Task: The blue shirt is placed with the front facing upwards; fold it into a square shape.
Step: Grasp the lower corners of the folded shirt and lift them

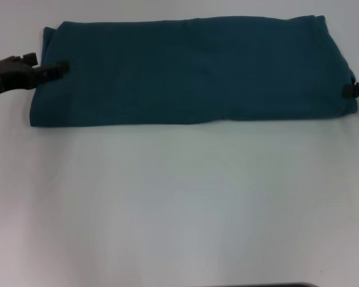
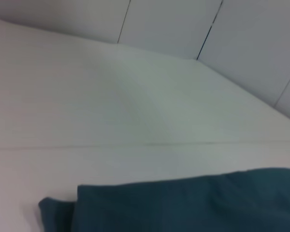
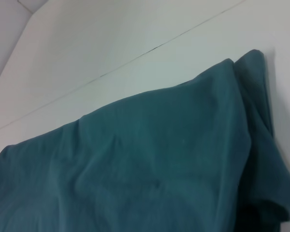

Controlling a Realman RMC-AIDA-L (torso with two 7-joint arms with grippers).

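While low, grippers flank blue shirt (image 1: 191, 72).

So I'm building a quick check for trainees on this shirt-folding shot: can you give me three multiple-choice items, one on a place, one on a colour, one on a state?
1. Where does the left gripper sit?
A. at the shirt's left end
B. over the bare table in front
C. at the shirt's middle

2. What colour is the shirt?
A. red
B. dark teal-blue
C. yellow

3. How does the shirt lie?
A. spread out flat with both sleeves out
B. crumpled in a ball
C. folded into a long band across the table

Answers: 1 A, its tip rests on the left end while the right gripper is at the right end; 2 B, the cloth is teal-blue in all views; 3 C, a wide flat strip, no sleeves out.
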